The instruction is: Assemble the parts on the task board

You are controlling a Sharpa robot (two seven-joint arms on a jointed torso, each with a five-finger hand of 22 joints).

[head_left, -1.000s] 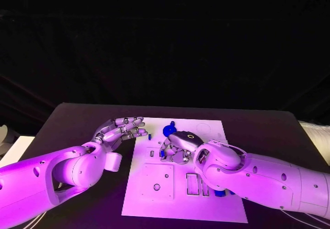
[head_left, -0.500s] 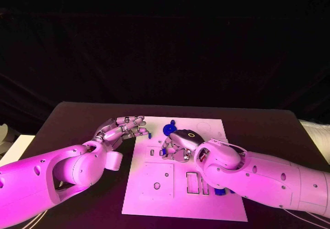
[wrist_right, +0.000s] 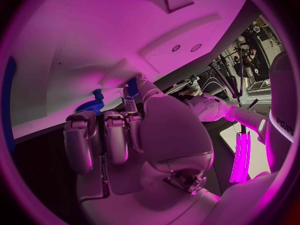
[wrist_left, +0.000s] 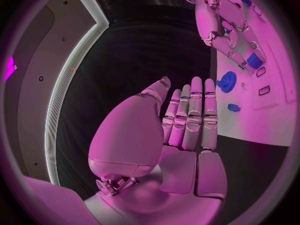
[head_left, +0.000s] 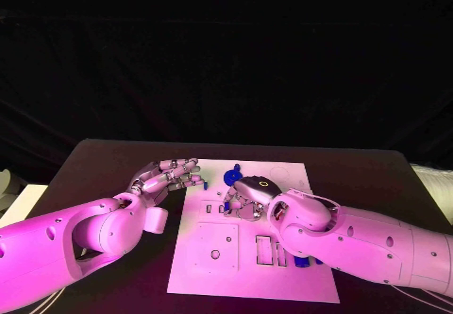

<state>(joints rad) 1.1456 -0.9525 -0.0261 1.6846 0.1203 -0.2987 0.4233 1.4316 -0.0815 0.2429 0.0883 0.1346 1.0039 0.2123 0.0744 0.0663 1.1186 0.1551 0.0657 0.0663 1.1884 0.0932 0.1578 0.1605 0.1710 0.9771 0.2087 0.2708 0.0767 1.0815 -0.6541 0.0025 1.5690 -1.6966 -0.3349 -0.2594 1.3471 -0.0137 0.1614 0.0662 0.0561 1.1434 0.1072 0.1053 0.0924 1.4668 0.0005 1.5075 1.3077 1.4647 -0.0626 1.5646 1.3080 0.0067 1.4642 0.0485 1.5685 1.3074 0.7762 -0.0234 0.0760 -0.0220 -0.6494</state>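
On the white rectangular task board [head_left: 283,275], near its far end, my right hand [head_left: 247,196] pinches a small blue plastic part [head_left: 233,207] between its fingertips, low over the plate's surface; the wrist camera shows that part [wrist_right: 132,87] held at the tips while my other fingers curl in beside it. Just beyond it lies a blue toothed gear [head_left: 231,178], flat on the board, and a tiny blue piece [head_left: 204,186] sits near the board's left edge. Another blue part [head_left: 301,263] peeks out beside my right forearm, close to the rectangular slots [head_left: 264,252]. My left hand [head_left: 170,178] hovers just off the board's left edge, over the black counter [head_left: 104,170], holding nothing, fingers straight and side by side.
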